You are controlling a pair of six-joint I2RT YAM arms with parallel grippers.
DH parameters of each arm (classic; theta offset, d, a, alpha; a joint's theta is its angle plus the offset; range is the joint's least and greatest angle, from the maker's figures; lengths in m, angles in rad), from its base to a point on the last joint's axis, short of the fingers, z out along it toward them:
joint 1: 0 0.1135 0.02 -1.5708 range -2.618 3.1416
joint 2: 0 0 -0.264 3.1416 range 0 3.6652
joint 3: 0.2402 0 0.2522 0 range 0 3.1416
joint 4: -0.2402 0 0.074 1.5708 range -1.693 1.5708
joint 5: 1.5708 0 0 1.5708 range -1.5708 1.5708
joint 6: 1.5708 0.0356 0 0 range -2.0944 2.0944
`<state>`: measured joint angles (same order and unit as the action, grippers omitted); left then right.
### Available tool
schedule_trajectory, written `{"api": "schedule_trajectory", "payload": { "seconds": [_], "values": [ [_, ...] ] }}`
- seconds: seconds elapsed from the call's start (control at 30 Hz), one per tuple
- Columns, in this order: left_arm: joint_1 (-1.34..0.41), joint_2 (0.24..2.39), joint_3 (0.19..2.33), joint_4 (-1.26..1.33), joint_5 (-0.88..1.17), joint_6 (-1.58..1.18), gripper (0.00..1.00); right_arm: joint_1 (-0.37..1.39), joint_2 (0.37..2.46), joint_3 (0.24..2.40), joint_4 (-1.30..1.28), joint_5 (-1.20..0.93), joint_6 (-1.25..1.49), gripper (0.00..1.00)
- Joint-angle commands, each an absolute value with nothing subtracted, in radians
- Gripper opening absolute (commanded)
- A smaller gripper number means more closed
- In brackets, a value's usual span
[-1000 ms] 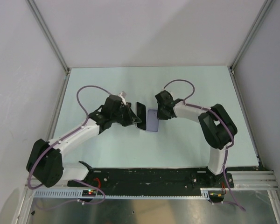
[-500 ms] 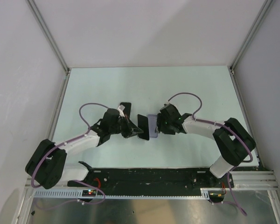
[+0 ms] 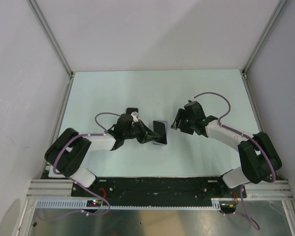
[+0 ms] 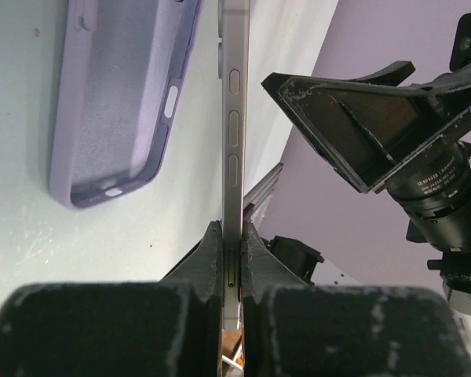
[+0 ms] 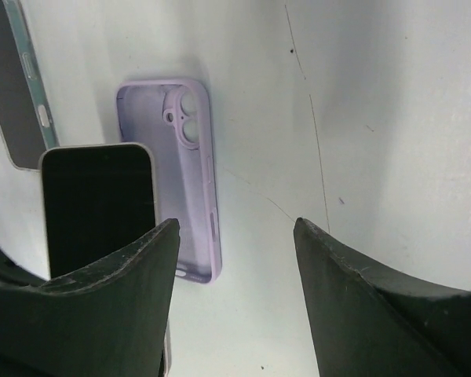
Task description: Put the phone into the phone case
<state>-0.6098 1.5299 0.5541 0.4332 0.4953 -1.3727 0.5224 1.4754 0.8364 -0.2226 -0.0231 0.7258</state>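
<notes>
Two tools are parting: the right tool (image 5: 234, 228), pinched shut by the phone case (image 5: 190, 188) a second ago, is now gaping empty, drawn back rightward. The left tool (image 4: 231, 236) is clamping the phone (image 4: 235, 94) by its edge above that case, with open counter (image 3: 211, 93) stretching beyond toward the far wall.

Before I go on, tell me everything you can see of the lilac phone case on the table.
The lilac phone case looks like soft matte silicone, with a raised rim, a camera cut-out with two round holes at one end and button shapes along one side. It lies flat on the pale table, open side up and empty. The dark-screened phone, pinched by its edge by the left gripper, overlaps it in the right wrist view; contact cannot be told.
</notes>
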Motion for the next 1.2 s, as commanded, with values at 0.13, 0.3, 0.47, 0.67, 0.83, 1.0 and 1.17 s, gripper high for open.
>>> {"api": "schedule_trajectory", "payload": {
  "seconds": [0.13,0.3,0.47,0.67,0.83,1.0,1.17],
  "values": [
    [-0.617,1.677,0.609,0.747,0.618,-1.544,0.00,0.485,1.459,0.844,-0.149,-0.096,0.721,0.65],
    [-0.615,1.757,0.578,0.892,0.650,-1.627,0.00,0.482,1.489,0.875,-0.147,-0.101,0.708,0.65],
    [-0.595,1.783,0.539,0.962,0.660,-1.657,0.00,0.482,1.519,0.885,-0.145,-0.104,0.703,0.65],
    [-0.579,1.800,0.511,0.993,0.676,-1.666,0.00,0.499,1.549,0.894,-0.134,-0.104,0.702,0.65],
    [-0.568,1.803,0.474,1.030,0.684,-1.674,0.00,0.518,1.564,0.907,-0.138,-0.087,0.698,0.65],
    [-0.559,1.825,0.459,1.051,0.698,-1.676,0.00,0.535,1.580,0.927,-0.141,-0.081,0.699,0.65],
    [-0.558,1.871,0.474,1.084,0.713,-1.696,0.03,0.555,1.592,0.944,-0.151,-0.073,0.694,0.65]
  ]
}}
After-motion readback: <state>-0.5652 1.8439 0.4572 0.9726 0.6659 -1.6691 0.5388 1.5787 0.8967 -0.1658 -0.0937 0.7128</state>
